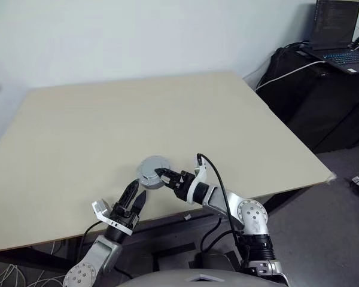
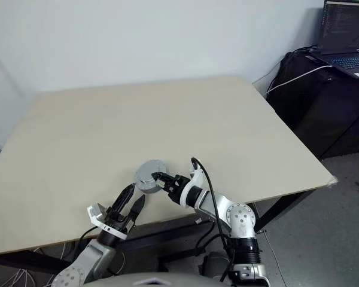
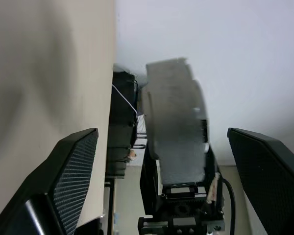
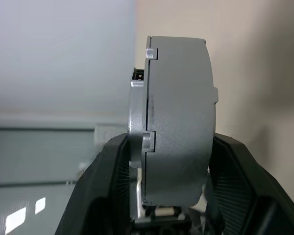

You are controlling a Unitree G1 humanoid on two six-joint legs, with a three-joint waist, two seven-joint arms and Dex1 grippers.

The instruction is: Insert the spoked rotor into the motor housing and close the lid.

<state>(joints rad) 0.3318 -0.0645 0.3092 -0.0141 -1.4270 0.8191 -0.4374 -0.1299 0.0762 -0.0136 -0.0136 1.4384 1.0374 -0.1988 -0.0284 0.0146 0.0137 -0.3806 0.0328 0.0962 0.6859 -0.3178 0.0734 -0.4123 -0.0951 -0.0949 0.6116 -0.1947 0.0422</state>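
The motor housing (image 1: 151, 174) is a round grey casing held just above the table's front edge. Its flat silver-grey top face is the lid (image 1: 155, 164). My right gripper (image 1: 162, 174) is shut on its rim from the right. In the right wrist view the housing (image 4: 181, 122) stands edge-on between the two black fingers (image 4: 108, 166), and a seam runs around it where two halves meet. My left gripper (image 1: 138, 190) is open, just short of the housing on its near left side and not touching it. The left wrist view shows the housing (image 3: 174, 127) beyond the spread fingers (image 3: 73, 166). The spoked rotor is hidden.
The beige table (image 1: 131, 113) stretches away behind the housing, with its front edge right under both grippers. Beyond the table's right side stands a black case (image 1: 323, 89) with an open laptop (image 1: 341, 36) and a white cable (image 1: 287, 75).
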